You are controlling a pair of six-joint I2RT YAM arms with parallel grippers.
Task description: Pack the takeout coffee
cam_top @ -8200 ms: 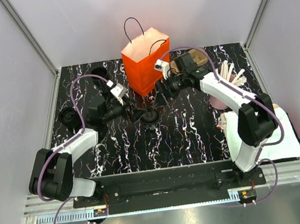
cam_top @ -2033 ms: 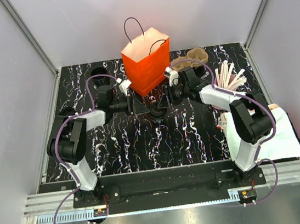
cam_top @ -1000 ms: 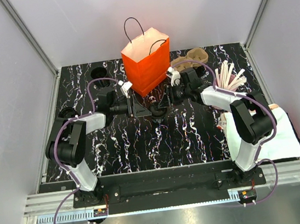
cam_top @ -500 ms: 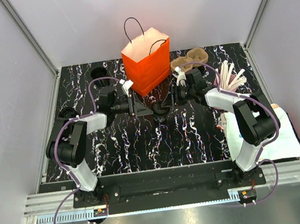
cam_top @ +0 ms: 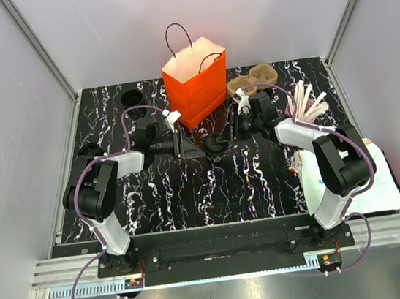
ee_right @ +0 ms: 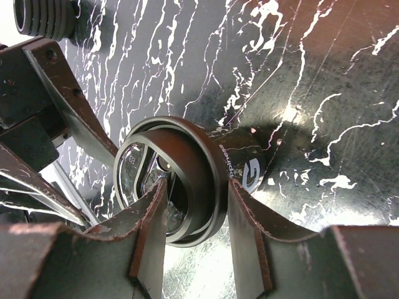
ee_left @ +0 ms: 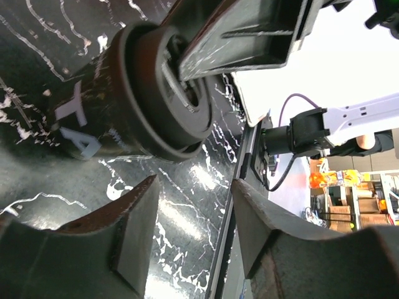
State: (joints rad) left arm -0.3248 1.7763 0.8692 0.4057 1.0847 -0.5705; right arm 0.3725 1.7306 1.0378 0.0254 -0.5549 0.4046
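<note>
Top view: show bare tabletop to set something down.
Bare: near half of the table, from the near edge up to the takeout coffee. Crowded: far middle, where left gripper, right gripper and orange bag surround it; pulp tray, sticks, cloth line the right.

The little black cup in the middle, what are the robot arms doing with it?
The right hand is pinching the small black lidded cup at its lid rim, low over the black marbled table. The left hand is open right beside the cup, not touching it. The tall orange paper bag stands just behind them, and the cup is not in it yet.
</note>
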